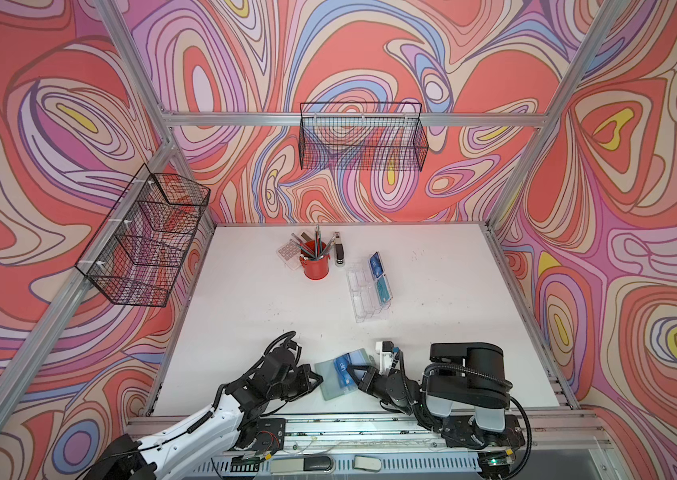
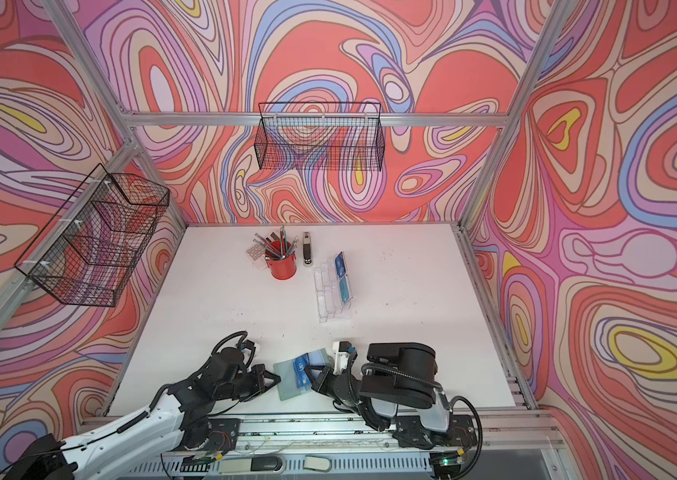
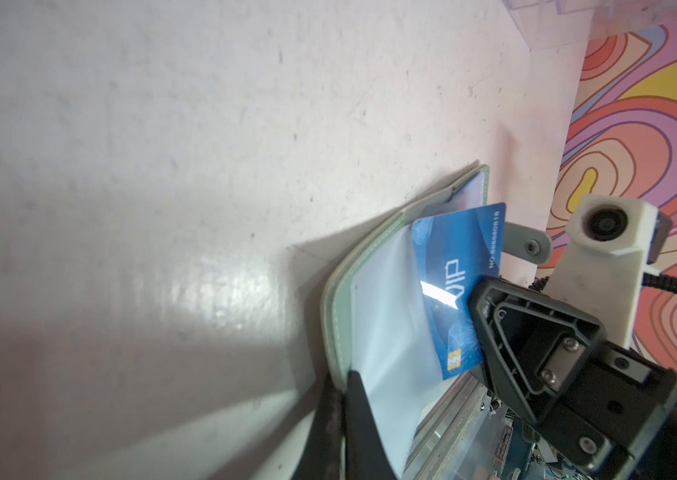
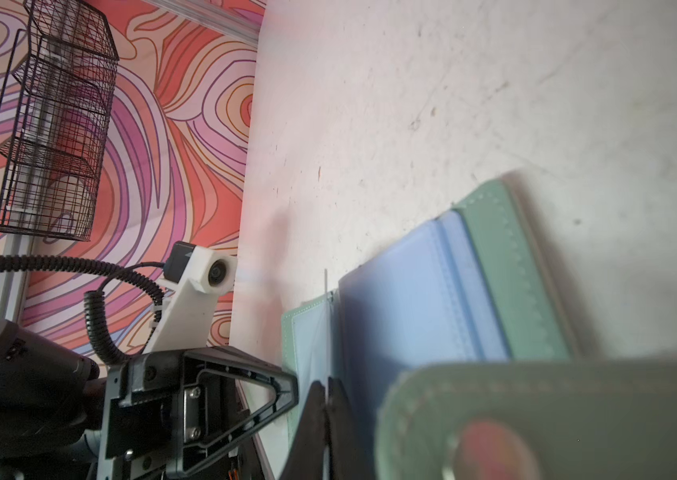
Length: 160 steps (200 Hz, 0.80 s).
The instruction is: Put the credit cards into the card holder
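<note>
I am at the insertion step: right gripper [image 1: 355, 374] pinches the blue card [image 3: 457, 282] over the open holder [image 3: 337, 316] at the table's [image 1: 287, 311] front edge. Left gripper [image 1: 320, 379] is clamped on the holder's cover. Next, I think, the card must slide squarely into a sleeve.

Both top views are bright, even, and stretched toward 10 and 2 o'clock. In the left wrist view glare streaks the card [image 3: 459, 286] and shadow dims the table [image 3: 162, 124]; in the right wrist view the strap [image 4: 536, 415] is blurred.
</note>
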Tool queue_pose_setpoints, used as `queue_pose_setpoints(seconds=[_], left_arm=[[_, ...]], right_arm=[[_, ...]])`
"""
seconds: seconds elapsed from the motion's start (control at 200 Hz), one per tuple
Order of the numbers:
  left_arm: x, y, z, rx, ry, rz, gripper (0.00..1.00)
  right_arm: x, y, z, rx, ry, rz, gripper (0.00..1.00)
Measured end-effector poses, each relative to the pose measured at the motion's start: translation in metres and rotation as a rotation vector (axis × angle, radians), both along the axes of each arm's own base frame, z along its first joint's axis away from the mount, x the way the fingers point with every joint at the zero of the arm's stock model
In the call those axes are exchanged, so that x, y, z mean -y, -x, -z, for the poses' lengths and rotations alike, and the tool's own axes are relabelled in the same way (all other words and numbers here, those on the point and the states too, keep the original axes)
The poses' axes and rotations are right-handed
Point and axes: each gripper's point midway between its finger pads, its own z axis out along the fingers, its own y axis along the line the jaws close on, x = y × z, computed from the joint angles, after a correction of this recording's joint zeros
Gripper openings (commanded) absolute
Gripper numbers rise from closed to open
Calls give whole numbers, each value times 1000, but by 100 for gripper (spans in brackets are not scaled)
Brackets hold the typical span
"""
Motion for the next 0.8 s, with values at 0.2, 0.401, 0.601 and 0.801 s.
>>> queue_pose_setpoints(seconds=[0.2, 0.401, 0.601, 0.801], left_arm=[[-2, -4, -1, 17, -7, -17, 0], [-4, -6, -2, 29, -13, -30, 0], [-4, -6, -1, 32, -17, -25, 0], [-4, -5, 0, 32, -24, -18, 0]], right_arm=[[10, 3, 1, -28, -22, 29, 0], [10, 4, 1, -43, -44, 36, 0], [3, 6, -1, -51, -77, 27, 0], [-1, 5, -1, -54, -84, 25, 0]])
